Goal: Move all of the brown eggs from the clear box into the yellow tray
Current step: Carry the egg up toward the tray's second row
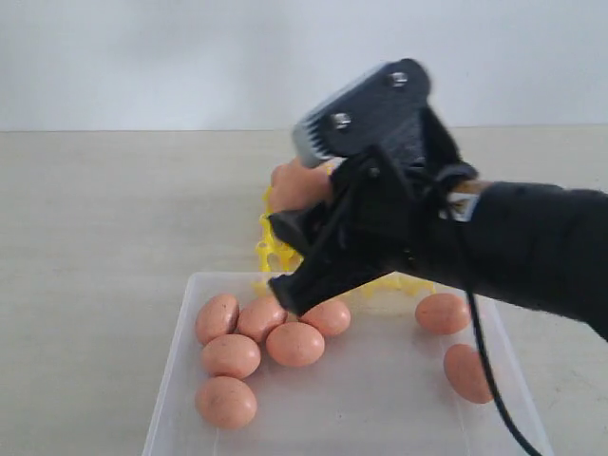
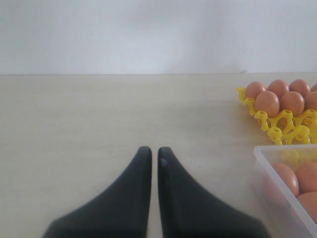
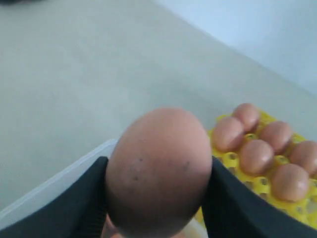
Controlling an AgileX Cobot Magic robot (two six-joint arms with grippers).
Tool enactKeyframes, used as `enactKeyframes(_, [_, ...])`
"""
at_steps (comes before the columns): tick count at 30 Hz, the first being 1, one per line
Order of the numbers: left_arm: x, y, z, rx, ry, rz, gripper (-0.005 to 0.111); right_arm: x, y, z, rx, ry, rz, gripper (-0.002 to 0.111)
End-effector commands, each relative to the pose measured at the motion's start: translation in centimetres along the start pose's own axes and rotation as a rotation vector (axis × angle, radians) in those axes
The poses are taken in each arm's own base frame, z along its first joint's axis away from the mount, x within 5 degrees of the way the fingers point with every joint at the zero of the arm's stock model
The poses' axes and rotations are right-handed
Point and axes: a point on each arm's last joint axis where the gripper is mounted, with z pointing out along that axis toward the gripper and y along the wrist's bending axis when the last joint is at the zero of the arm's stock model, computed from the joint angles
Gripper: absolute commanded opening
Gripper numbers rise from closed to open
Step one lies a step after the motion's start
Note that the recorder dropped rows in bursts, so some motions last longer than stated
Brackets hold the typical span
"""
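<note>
A pale tabletop (image 1: pixel 104 218) and a plain wall (image 1: pixel 142 57).
The tabletop is a light beige, matte surface with a faint streaky grain, spreading from the near side to a straight far edge. There it meets the wall, a flat whitish-grey backdrop that spans the far side from left to right. The 2 join in 1 level line. Both wrist views show the same beige surface and pale wall; in the right wrist view they look blurred.
</note>
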Motion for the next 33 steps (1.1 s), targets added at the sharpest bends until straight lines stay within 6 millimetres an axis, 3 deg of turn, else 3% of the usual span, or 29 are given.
enactKeyframes(1, [0.1,0.0,0.0,0.009,0.001,0.003,0.004,0.9,-3.1,-3.5,0.293,-0.338,0.202,0.0])
enactKeyframes(7, [0.1,0.0,0.0,0.009,0.001,0.003,0.004,1.8,-6.6,-6.8,0.708,-0.619,0.359,0.0])
enactKeyframes(12, [0.1,0.0,0.0,0.009,0.001,0.003,0.004,0.4,-9.3,-7.0,0.803,-0.684,0.31,0.0])
enactKeyframes(16, [0.1,0.0,0.0,0.009,0.001,0.003,0.004,-0.7,-13.6,-5.4,0.855,-0.636,0.267,0.0])
enactKeyframes(20, [0.1,0.0,0.0,0.009,0.001,0.003,0.004,-1.2,-17.7,-1.9,0.617,-0.351,0.338,0.0])
enactKeyframes(23, [0.1,0.0,0.0,0.009,0.001,0.003,0.004,-1.9,-19.4,0.5,0.466,-0.206,0.305,0.0])
enactKeyframes(29, [0.1,0.0,0.0,0.009,0.001,0.003,0.004,-0.6,-18.3,4.3,0.189,-0.126,0.148,0.0])
enactKeyframes(33, [0.1,0.0,0.0,0.009,0.001,0.003,0.004,0.9,-17.1,6.4,-0.016,-0.171,0.187,0.0])
